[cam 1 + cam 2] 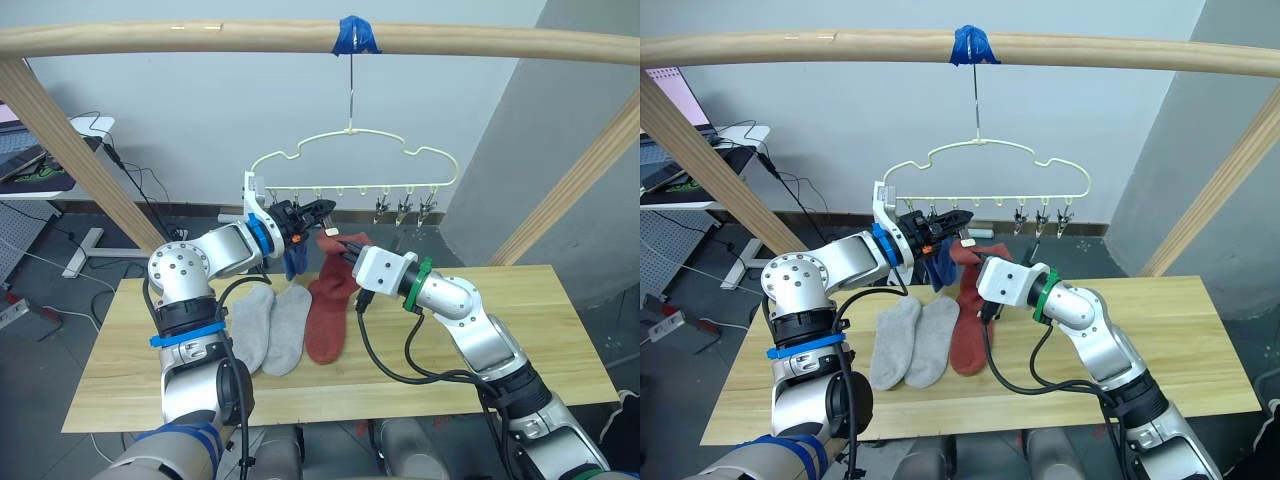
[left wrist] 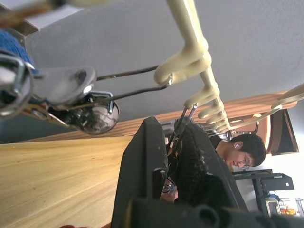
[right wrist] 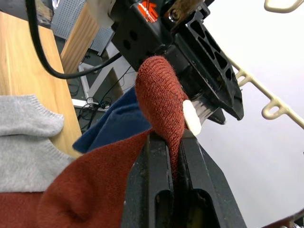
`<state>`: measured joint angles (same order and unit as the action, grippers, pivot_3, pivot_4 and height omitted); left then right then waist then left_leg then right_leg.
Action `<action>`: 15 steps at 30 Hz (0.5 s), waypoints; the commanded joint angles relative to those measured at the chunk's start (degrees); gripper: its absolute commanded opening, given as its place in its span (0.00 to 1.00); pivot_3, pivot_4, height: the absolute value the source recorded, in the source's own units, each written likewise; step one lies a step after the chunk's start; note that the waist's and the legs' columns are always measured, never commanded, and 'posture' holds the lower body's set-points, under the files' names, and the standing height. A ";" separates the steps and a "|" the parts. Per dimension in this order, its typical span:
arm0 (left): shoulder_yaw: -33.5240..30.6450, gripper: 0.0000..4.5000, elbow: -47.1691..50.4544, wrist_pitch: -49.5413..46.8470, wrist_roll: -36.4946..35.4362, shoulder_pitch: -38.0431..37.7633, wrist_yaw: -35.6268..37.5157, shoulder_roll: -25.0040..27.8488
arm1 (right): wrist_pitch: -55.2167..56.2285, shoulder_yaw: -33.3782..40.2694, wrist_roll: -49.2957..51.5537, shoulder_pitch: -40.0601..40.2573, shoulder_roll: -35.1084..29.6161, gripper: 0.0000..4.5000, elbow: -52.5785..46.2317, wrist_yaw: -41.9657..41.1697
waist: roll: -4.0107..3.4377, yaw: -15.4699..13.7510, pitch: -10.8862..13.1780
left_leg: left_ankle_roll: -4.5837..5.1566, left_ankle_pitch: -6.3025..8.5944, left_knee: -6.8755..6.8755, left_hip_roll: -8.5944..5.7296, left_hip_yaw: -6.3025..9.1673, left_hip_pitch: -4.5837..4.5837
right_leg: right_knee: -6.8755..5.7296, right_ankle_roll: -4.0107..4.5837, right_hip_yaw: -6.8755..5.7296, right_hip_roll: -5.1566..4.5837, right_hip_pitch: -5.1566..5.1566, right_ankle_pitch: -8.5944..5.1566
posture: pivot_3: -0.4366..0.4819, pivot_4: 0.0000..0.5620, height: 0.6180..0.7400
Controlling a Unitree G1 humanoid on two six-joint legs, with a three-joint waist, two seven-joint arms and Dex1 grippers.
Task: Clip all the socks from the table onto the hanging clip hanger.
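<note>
The pale yellow-green clip hanger (image 1: 350,135) hangs by its hook from the top beam. My left gripper (image 1: 321,210) is up at its row of clips, shut on one metal clip (image 2: 176,138). A blue sock (image 1: 293,262) hangs from the neighbouring clip just below that gripper. My right gripper (image 1: 345,244) is shut on the cuff of a rust red sock (image 1: 328,310), held right beside the left fingertips; the sock's foot trails down onto the table (image 1: 520,330). Two light grey socks (image 1: 253,325) (image 1: 290,328) lie side by side on the table.
A round wooden beam (image 1: 200,38) with blue tape (image 1: 357,35) spans overhead, with slanted posts at the left (image 1: 80,150) and right (image 1: 580,180). Free metal clips (image 1: 405,210) hang at the hanger's right end. A person (image 2: 242,149) sits in the background.
</note>
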<state>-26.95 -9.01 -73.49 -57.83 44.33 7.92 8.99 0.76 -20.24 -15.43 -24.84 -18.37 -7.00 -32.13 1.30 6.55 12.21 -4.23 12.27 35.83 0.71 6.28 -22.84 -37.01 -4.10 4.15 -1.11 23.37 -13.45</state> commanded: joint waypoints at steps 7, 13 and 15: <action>1.48 0.33 3.97 1.24 -2.17 -0.74 3.68 1.48 | 0.96 1.31 0.86 -2.08 1.01 0.00 0.72 0.91 | 0.00 -0.08 0.00 | 0.00 0.00 -0.01 0.00 0.00 -0.02 | 0.02 0.00 0.00 0.00 0.01 0.00 | 0.37 0.32 1.00; 1.00 0.71 4.01 1.30 -2.12 -0.75 3.89 3.59 | 1.56 1.64 1.03 -2.59 1.16 0.00 2.18 1.05 | 0.00 -0.10 0.00 | 0.00 0.00 -0.01 0.00 0.01 -0.01 | -0.01 0.01 0.00 0.00 0.02 0.00 | 0.38 0.30 1.00; 1.03 0.85 4.89 1.39 -2.26 -0.90 4.19 4.70 | 1.65 1.81 1.41 -2.63 1.32 0.00 2.56 0.94 | 0.00 -0.12 0.00 | 0.00 0.00 -0.01 0.00 0.01 -0.02 | 0.00 0.01 0.00 0.00 0.02 0.00 | 0.38 0.29 1.00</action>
<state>-25.34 -6.96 -72.86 -58.45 43.15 10.89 12.78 0.85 -19.38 -15.04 -26.26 -17.44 -3.16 -31.88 1.30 6.43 12.21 -4.23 12.27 35.82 0.72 6.29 -22.86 -37.00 -4.09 4.15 -1.12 23.38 -13.45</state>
